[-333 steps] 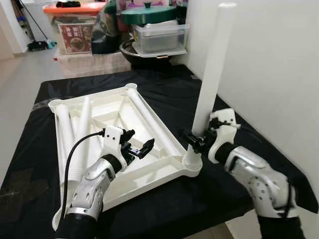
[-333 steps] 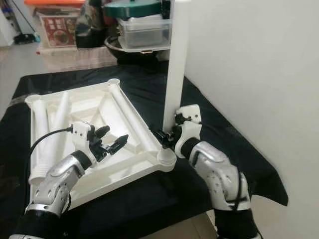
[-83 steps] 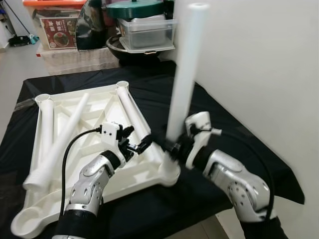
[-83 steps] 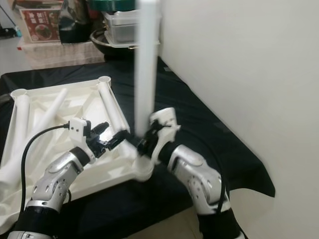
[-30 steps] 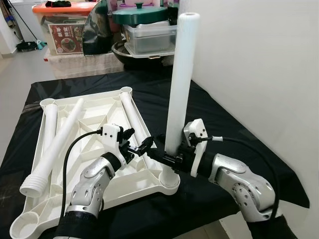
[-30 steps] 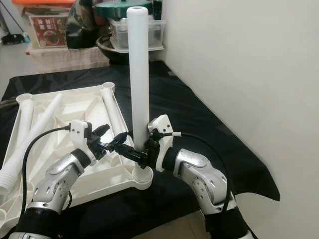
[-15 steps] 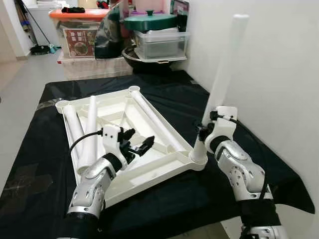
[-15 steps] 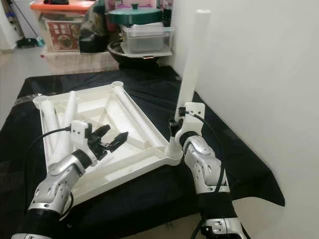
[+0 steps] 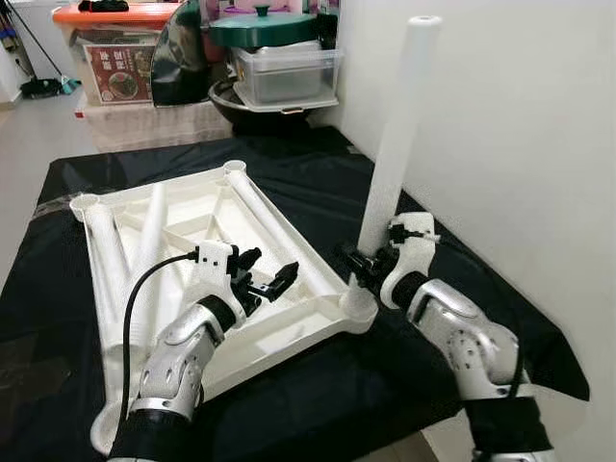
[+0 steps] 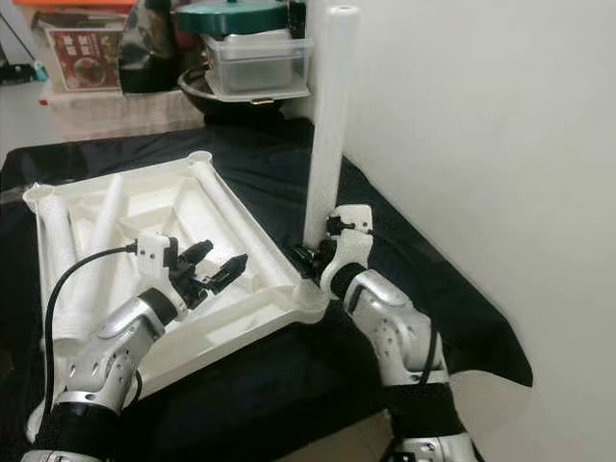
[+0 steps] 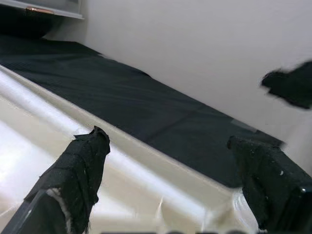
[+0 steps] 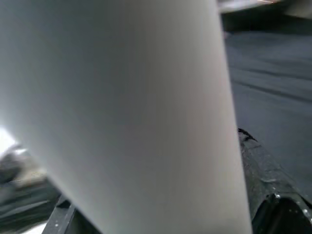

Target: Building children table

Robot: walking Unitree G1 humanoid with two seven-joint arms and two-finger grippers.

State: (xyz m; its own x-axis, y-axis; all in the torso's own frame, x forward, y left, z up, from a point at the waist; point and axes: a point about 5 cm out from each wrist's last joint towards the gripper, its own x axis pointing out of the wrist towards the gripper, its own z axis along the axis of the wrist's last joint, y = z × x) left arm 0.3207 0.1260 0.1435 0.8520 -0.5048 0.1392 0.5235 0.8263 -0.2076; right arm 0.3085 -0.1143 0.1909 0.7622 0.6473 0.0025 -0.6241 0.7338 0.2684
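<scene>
A white children's table top (image 9: 207,217) lies upside down on a black cloth. One white table leg (image 9: 390,154) stands nearly upright in the near right corner socket (image 9: 358,306), leaning slightly toward the wall. My right gripper (image 9: 361,262) is shut on the leg's lower end; in the right wrist view the leg (image 12: 136,112) sits between its fingers (image 12: 273,195). My left gripper (image 9: 269,284) hovers open over the table top's underside, holding nothing, with its fingertips (image 11: 80,163) spread above the white rim (image 11: 146,161).
Three loose white legs lie inside the upturned top, two at the left (image 9: 106,260) and one along the right rim (image 9: 269,231). A white wall (image 9: 520,144) runs close on the right. Storage boxes and a green-lidded pot (image 9: 269,29) stand behind the table.
The whole view has shifted with the camera. My right gripper stays on the leg's lower end and the leg still stands in its socket. The left gripper stays open over the top.
</scene>
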